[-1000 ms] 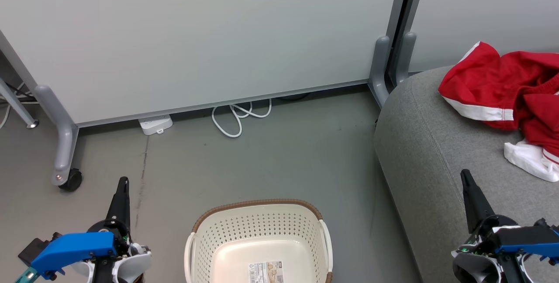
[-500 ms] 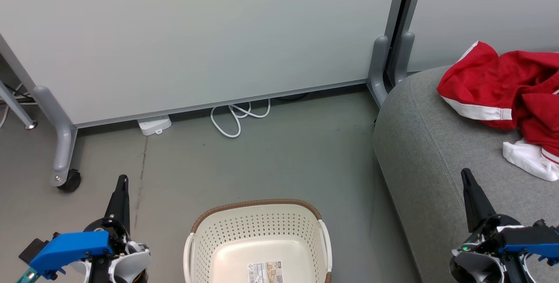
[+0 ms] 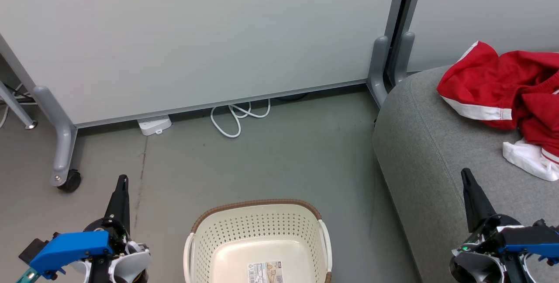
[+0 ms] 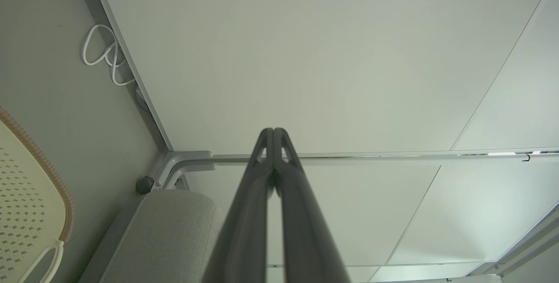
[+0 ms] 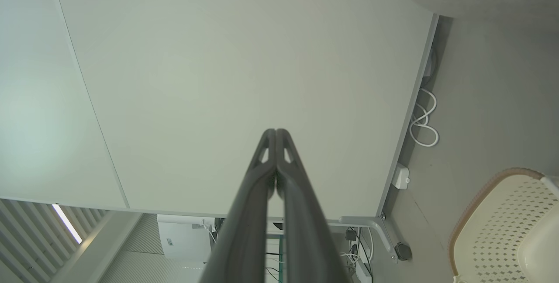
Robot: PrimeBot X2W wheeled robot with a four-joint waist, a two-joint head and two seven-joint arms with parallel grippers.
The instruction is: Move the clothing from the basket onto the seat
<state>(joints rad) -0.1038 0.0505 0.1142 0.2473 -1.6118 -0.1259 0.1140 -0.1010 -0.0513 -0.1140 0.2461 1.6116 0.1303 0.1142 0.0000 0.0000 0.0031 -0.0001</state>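
The clothing [image 3: 511, 86] lies on the seat [image 3: 436, 165], and the basket [image 3: 257, 206] is empty. The left gripper [image 3: 124, 181] and right gripper [image 3: 466, 177] are both closed with nothing in them. The job looks done, so the arms should not bump the clothing

Even, soft light; sharp frames, faint shadows.

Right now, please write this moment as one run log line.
basket: visible part empty | clothing: on seat | left end effector: shut, holding nothing | right end effector: shut, holding nothing
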